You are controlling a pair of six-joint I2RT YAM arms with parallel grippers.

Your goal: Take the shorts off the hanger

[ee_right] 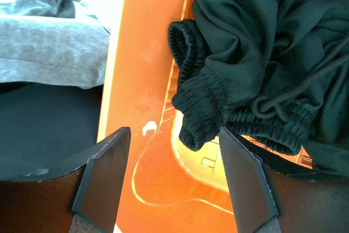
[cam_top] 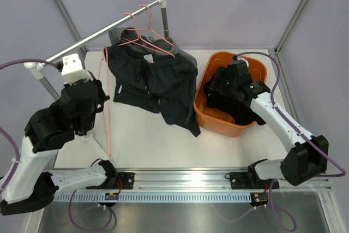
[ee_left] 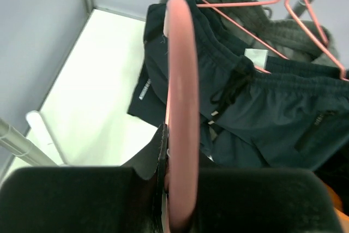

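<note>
Looking at black shorts (ee_right: 256,53) bunched inside the basket (ee_right: 142,80), with the right fingers (cam_top: 221,87) spread wide just above them and gripping nothing. Counting that pair as done, probably.

Left of the basket, got navy shorts (cam_top: 155,80) hanging from pink hangers (cam_top: 155,42) on the rail (cam_top: 109,24), with grey shorts (ee_left: 283,28) tucked in behind. Further left of the basket, seeing the left fingers (cam_top: 102,97) clamped shut on an empty hanger (ee_left: 182,107), bare as far as visible.

Worries from here:

- Lifting the right fingers straight up with that drawstring (ee_right: 264,105) and waistband so close to the tips. Easy to hook a loop and drag the pair back over the basket rim.
- Swinging the empty hanger around so near the navy pair. Could catch the waistband or cord and yank cloth, hanger and all, off the rail onto the table (cam_top: 142,135).
- Tugging the navy pair without sliding it clear of its hanger first. Likely to pull the grey pair along too, given how tightly packed.
- Reaching across from the basket side with cables trailing. Might nudge the basket out of place.

Can't tell how the hangers up there are tangled, so no guessing which comes free first.
</note>
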